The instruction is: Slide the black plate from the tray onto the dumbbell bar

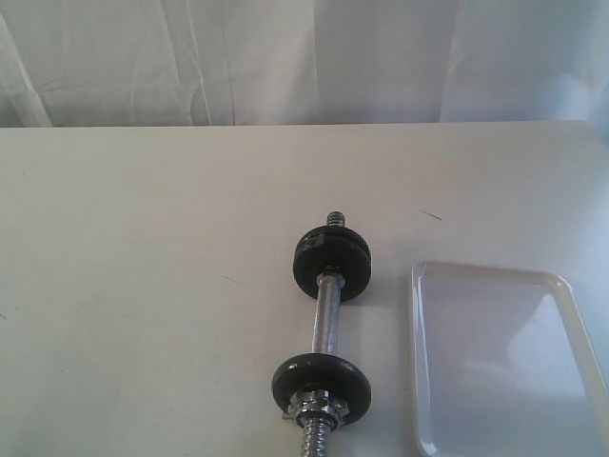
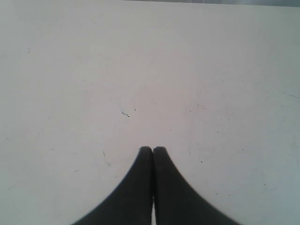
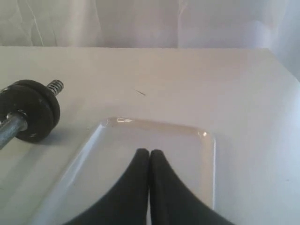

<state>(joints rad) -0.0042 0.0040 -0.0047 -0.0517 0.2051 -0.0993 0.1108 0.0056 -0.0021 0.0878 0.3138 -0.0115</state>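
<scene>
Three discs: all black, all threaded on the dumbbell bar (image 1: 327,319), which lies in the middle of the desk (image 1: 143,286); none shows in the tray (image 1: 495,352).
The black plate (image 1: 332,264): likely the farthest disc, with no collar outside it; the near disc (image 1: 322,381) sits against a chrome collar nut (image 1: 314,409).
Tray spot: by the desk's right edge, visible floor bare.
Handling: looks like cast iron, so heavy, rigid and smooth-faced; best taken across the rim, hole kept clear.
Pincers: left gripper (image 2: 153,150) and right gripper (image 3: 149,152) are pressed closed, holding nothing; the right hangs over the tray.
</scene>
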